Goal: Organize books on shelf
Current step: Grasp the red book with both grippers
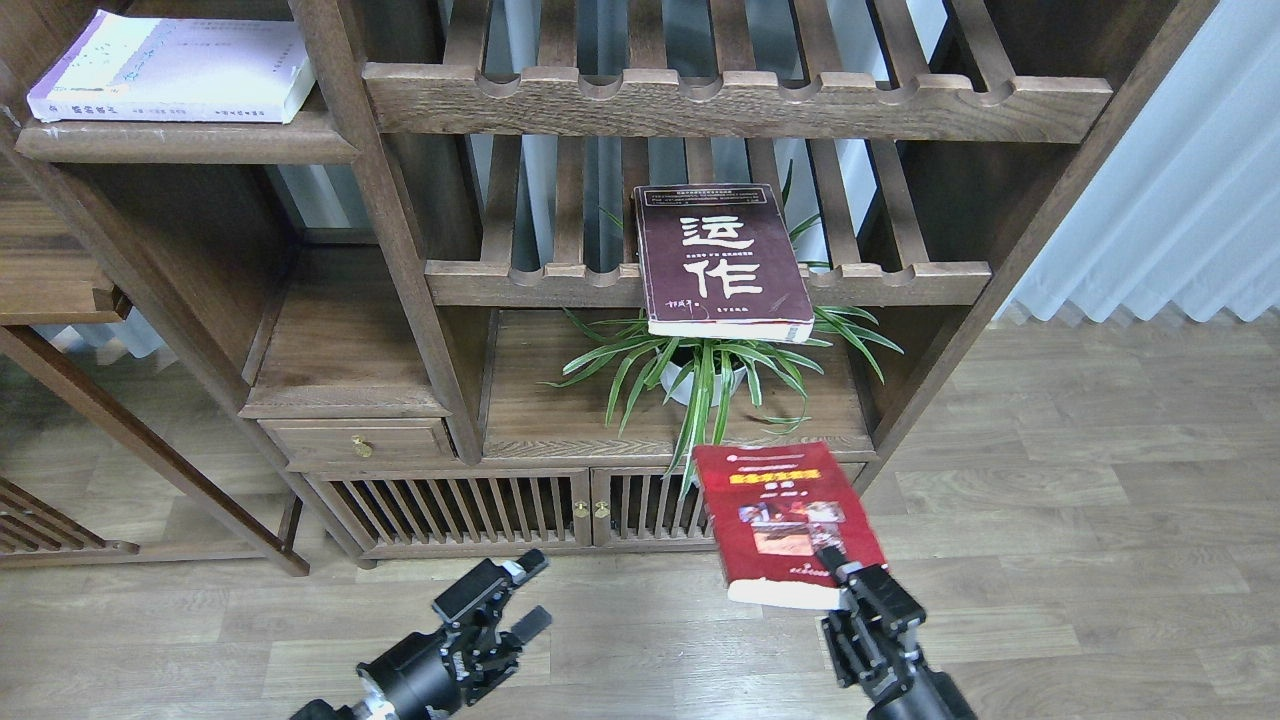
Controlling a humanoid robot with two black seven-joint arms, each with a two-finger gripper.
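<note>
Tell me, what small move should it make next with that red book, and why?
Probably bring the red book, held in the right tool, left and down to the open left gripper, so both can hold it; it hangs low before the cabinet doors, while the maroon book already lies on a rack.

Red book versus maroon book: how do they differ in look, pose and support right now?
The red book has a yellow title and photos; the maroon book bears large white characters. The red book is held in the air by the right gripper at its lower corner; the maroon book lies on the slatted rack, overhanging its front rail above the plant. Both are thick paperbacks, cover up.
</note>
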